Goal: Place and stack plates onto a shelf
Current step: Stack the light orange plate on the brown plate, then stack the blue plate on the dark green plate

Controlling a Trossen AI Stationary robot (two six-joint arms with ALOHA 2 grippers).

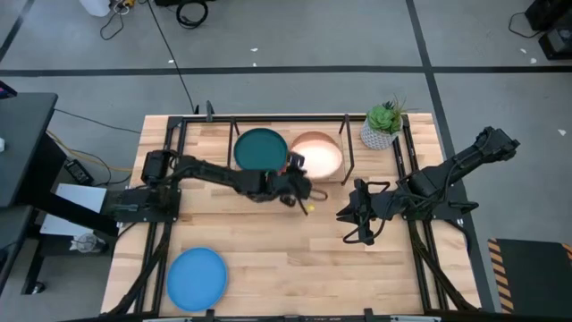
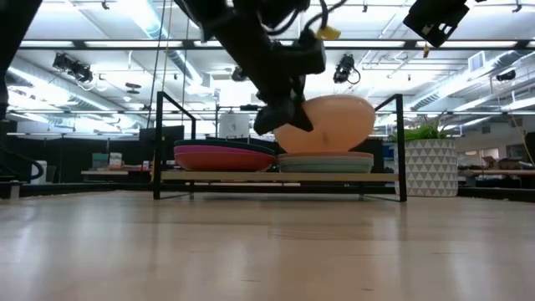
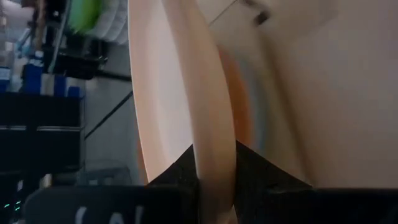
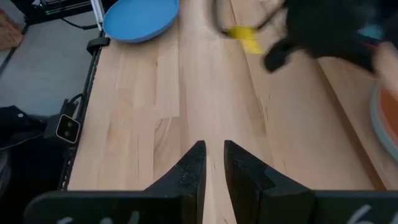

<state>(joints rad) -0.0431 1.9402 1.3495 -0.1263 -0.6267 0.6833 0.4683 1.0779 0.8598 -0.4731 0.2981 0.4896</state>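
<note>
High view: blue plate (image 1: pixel 197 277) lies on table (image 1: pixel 268 250) front left; left pincer (image 1: pixel 295 170) clamps cream plate (image 1: pixel 317 154), tilted over right stack on shelf (image 1: pixel 349 148), beside teal plate (image 1: pixel 260 148). Right pincer (image 1: pixel 350 216) hovers nearby, fingers narrow, empty.

1. top plate of the left stack (image 1: pixel 260 148) is dark teal, with magenta under it
2. tilted plate (image 2: pixel 328 124) is cream-peach
3. loose plate (image 1: pixel 197 277) is blue
4. planter (image 2: pixel 430 168) is white with a triangle pattern
</note>
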